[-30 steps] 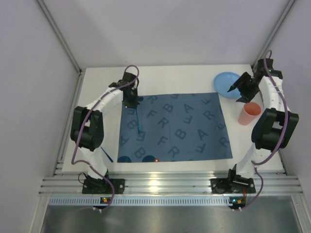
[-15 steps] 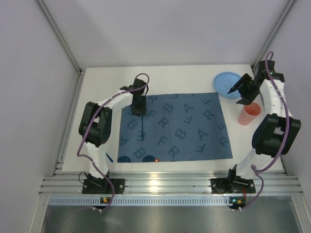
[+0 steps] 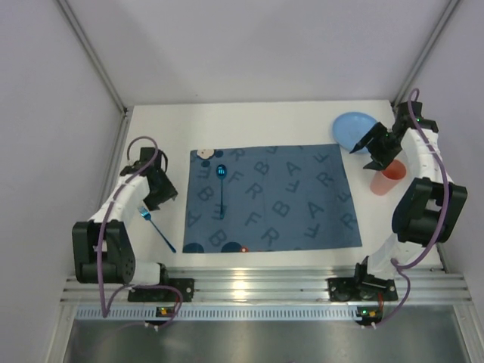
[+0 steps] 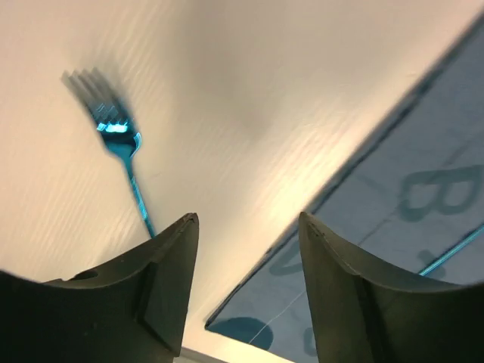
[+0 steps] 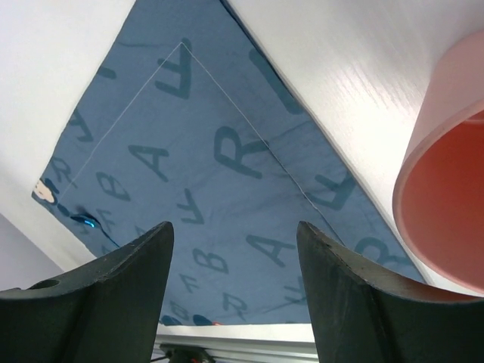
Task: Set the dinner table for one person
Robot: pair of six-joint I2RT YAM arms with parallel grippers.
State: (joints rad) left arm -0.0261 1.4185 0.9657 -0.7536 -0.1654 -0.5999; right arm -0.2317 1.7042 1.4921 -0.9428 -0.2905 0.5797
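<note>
The white dinner table [image 3: 280,121] carries a blue letter-printed placemat [image 3: 280,193]. A blue spoon [image 3: 221,189] lies on the mat's left part, free of any gripper. A blue fork [image 3: 155,224] rests on the bare table left of the mat; in the left wrist view the fork [image 4: 115,140] is ahead and to the left of the jaws. My left gripper [image 3: 162,189] [image 4: 248,219] hovers open and empty over the bare table by the fork. Near the blue plate [image 3: 354,130] and pink cup [image 3: 387,178], my right gripper [image 3: 369,151] [image 5: 234,227] is open and empty.
A silver slotted rail [image 3: 249,287] runs along the near edge with both arm bases on it. Grey walls close in the left, back and right sides. The pink cup [image 5: 446,204] stands close to the right finger's outer side.
The left gripper opened and let go of the spoon on the mat, then swung left off the mat to the fork's side. The right gripper barely shifted.
</note>
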